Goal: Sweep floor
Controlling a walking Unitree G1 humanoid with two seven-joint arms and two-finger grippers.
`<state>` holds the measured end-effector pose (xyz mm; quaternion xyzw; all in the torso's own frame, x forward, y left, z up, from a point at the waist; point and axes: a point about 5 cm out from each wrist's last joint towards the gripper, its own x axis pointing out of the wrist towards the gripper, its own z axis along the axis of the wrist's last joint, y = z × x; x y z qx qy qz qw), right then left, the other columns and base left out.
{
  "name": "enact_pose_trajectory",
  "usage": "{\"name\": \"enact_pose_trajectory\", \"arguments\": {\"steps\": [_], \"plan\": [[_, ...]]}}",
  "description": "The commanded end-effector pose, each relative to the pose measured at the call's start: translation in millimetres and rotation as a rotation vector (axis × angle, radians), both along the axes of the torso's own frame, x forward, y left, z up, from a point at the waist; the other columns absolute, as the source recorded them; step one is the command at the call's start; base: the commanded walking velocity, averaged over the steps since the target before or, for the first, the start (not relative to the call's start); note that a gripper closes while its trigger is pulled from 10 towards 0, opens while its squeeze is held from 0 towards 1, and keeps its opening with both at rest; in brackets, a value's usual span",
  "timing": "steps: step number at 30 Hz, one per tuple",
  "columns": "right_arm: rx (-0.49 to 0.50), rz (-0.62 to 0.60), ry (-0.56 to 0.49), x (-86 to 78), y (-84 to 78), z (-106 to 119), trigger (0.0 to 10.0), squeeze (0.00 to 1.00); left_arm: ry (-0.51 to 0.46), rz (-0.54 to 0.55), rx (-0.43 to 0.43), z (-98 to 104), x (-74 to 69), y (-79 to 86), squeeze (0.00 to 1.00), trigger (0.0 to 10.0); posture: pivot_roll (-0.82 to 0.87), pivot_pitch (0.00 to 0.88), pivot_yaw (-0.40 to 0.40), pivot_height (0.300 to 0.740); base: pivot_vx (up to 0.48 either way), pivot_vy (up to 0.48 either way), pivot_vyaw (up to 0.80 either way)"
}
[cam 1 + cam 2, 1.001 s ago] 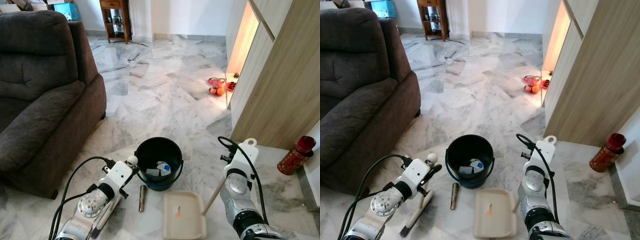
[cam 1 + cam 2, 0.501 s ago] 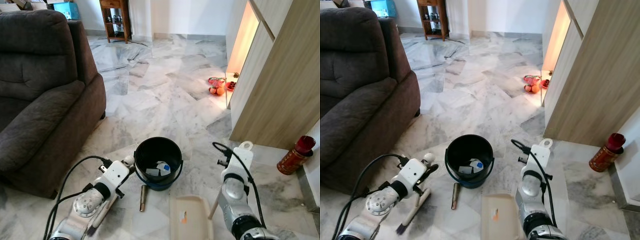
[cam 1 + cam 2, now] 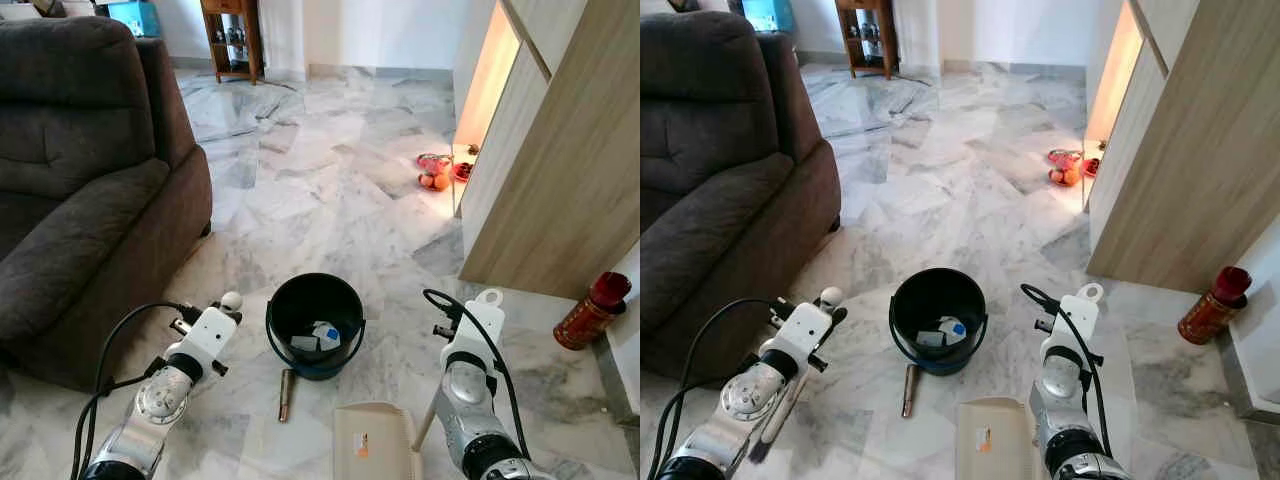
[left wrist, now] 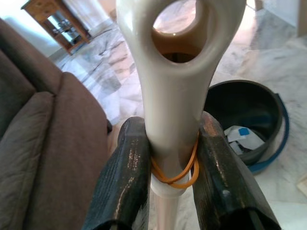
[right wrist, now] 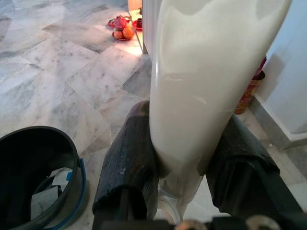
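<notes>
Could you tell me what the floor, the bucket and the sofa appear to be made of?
Floor: polished marble or marble-look tile, grey-veined and reflective. Bucket: probably plastic, smooth black with a blue handle. Sofa: dark brown upholstery, matte and slightly napped, likely fabric or suede-like.

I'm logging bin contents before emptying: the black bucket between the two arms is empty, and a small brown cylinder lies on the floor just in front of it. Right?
Not quite. The black bucket is not empty: the left eye view shows scraps of paper, white with a bit of blue, lying in its bottom. The rest holds: it stands between the two arms, and the small brown cylinder lies on the floor just in front of it.
</notes>
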<state>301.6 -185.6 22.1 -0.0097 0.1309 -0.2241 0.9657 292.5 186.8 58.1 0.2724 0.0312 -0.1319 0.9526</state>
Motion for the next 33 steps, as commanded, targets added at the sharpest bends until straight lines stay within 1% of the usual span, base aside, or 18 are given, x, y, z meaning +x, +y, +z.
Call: {"name": "enact_pose_trajectory", "arguments": {"steps": [1, 5, 7, 11, 16, 21, 24, 27, 28, 31, 33], "plan": [[0.001, -0.003, -0.054, 4.0, -1.4, 7.7, 10.0, 0.00, -0.063, -0.004, 0.018, 11.2, 6.7, -0.2, 0.00, 10.0, 0.15, 0.004, 0.016, 0.740, 0.000, 0.000, 0.00], [0.012, -0.009, -0.098, 8.9, -1.4, 15.3, 10.0, 0.00, -0.066, -0.024, 0.007, 9.8, 4.4, -5.3, 0.00, 10.0, 0.15, 0.012, 0.016, 0.740, 0.000, 0.000, 0.00], [0.015, -0.008, -0.104, 10.4, -1.2, 17.0, 10.0, 0.00, -0.066, -0.028, 0.004, 9.0, 3.1, -6.5, 0.00, 10.0, 0.15, 0.012, 0.016, 0.740, 0.000, 0.000, 0.00], [0.019, 0.000, -0.092, 10.8, -0.3, 15.7, 10.0, 0.00, -0.068, -0.035, 0.001, 7.4, 1.4, -8.9, 0.00, 10.0, 0.15, 0.015, 0.016, 0.740, 0.000, 0.000, 0.00], [0.016, 0.011, -0.065, 7.0, 2.6, 9.6, 10.0, 0.00, -0.071, -0.043, -0.003, 8.0, 1.2, -9.5, 0.00, 10.0, 0.16, 0.019, 0.017, 0.740, 0.000, 0.000, 0.00], [0.023, 0.012, -0.043, 2.5, 4.9, 3.7, 10.0, 0.00, -0.074, -0.045, 0.002, 9.4, 2.7, -6.7, 0.00, 10.0, 0.16, 0.036, 0.020, 0.740, 0.000, 0.000, 0.00], [0.026, 0.015, -0.040, 0.9, 6.7, 2.0, 10.0, 0.00, -0.073, -0.008, 0.030, 7.3, 6.6, 1.1, 0.00, 10.0, 0.16, 0.041, 0.018, 0.740, 0.000, 0.000, 0.00], [0.025, 0.016, -0.041, 0.9, 6.3, 2.2, 10.0, 0.00, -0.076, 0.009, 0.029, 7.8, 9.8, 2.7, 0.00, 10.0, 0.15, 0.046, 0.017, 0.740, 0.000, 0.000, 0.00], [0.025, 0.015, -0.043, 0.9, 5.9, 2.5, 10.0, 0.00, -0.077, 0.019, 0.008, 9.1, 11.6, 2.4, 0.00, 10.0, 0.15, 0.048, 0.016, 0.740, 0.000, 0.000, 0.00], [0.022, 0.013, -0.049, 1.5, 4.0, 3.8, 10.0, 0.00, -0.085, 0.068, -0.162, 17.1, 18.6, 0.0, 0.00, 10.0, 0.14, 0.051, 0.014, 0.740, 0.000, 0.000, 0.00], [0.020, 0.010, -0.052, 1.5, 2.9, 4.1, 10.0, 0.00, -0.085, 0.073, -0.240, 20.5, 21.5, -3.5, 0.00, 10.0, 0.14, 0.055, 0.011, 0.740, 0.000, 0.000, 0.00]]}}
